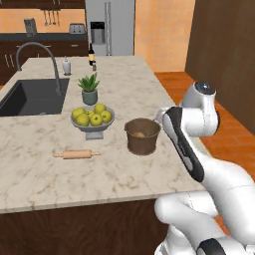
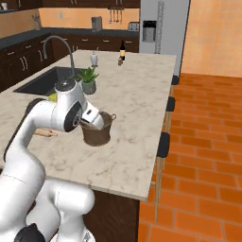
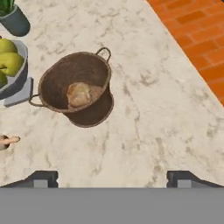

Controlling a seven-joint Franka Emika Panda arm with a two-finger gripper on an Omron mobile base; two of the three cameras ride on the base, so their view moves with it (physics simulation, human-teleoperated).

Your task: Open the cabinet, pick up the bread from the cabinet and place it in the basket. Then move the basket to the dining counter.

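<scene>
Bread (image 3: 79, 94) is in the basket (image 3: 57, 81), basket sits on the dining counter (image 3: 144, 113); looks basically done. My gripper (image 3: 112, 177) is empty, jaws spread wide, basket ahead and left of them, well clear. Nothing left but retract.

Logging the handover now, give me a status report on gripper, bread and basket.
Gripper open, empty, above the counter. Small golden-tan bun inside the round brown woven basket. Basket stands on the beige marbled island top, beside the grey bowl of apples. Nothing blocking.
</scene>
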